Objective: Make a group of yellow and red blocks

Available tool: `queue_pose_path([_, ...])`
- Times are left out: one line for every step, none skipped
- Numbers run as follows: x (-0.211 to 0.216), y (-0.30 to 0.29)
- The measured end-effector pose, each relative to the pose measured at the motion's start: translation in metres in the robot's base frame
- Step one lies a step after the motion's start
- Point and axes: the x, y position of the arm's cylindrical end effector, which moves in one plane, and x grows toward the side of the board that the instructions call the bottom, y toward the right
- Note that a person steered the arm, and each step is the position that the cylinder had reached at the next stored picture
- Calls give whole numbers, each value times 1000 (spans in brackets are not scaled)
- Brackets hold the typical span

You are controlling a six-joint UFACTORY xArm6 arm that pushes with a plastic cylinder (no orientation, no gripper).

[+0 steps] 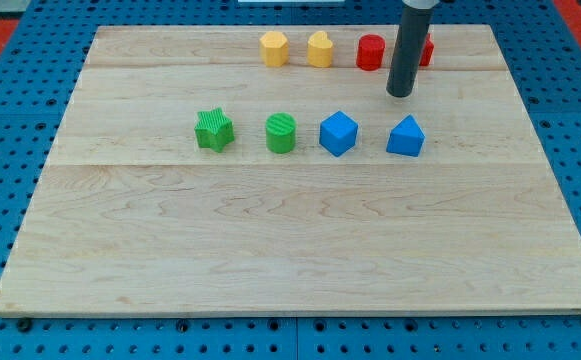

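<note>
Near the view's top sit a yellow hexagonal block (274,48), a yellow heart-shaped block (320,49), a red cylinder block (371,52) and a second red block (426,50), mostly hidden behind the rod. They form a loose row. My tip (399,94) rests on the board just below and between the two red blocks, apart from the red cylinder. The rod rises out of the view's top.
A middle row holds a green star block (214,130), a green cylinder (281,133), a blue cube-like block (338,133) and a blue wedge-like block (406,136) just below my tip. The wooden board (300,250) lies on a blue pegboard.
</note>
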Motion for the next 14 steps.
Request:
queue_pose_path([3,0])
queue_pose_path([2,-2])
queue_pose_path([15,8])
queue_pose_path([27,23])
queue_pose_path([-12,45])
queue_pose_path([-35,56])
queue_pose_path([-35,62])
queue_pose_path([-59,50])
queue_pose_path([-69,59])
queue_pose_path([-81,74])
queue_pose_path([-85,12])
queue_pose_path([-77,-26])
queue_pose_path([-100,16])
queue_pose_path([-120,25])
